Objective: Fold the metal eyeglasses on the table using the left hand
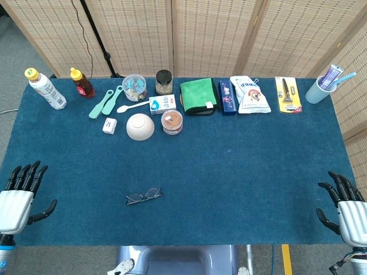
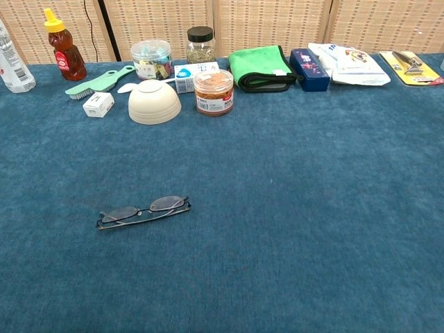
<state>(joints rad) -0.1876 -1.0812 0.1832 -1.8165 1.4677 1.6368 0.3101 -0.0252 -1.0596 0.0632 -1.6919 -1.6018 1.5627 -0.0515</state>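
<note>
Now the eyeglasses [image 2: 143, 211] lie flat and folded on the surface [image 1: 241, 172]. Left hand [image 1: 16, 200], at eight o'clock, is spread wide, holding nothing. Job looks done.

The left hand [image 1: 17, 200] has a silver-white back plate with shallow lengthwise ridges, and slim black fingers [image 1: 26, 172] with a black thumb at its side. Below the plate a small piece of blue shows at the wrist (only a sliver, at the frame edge). The right hand [image 1: 344, 206] looks the same: pale silver ridged plate, black fingers, black thumb.
</note>
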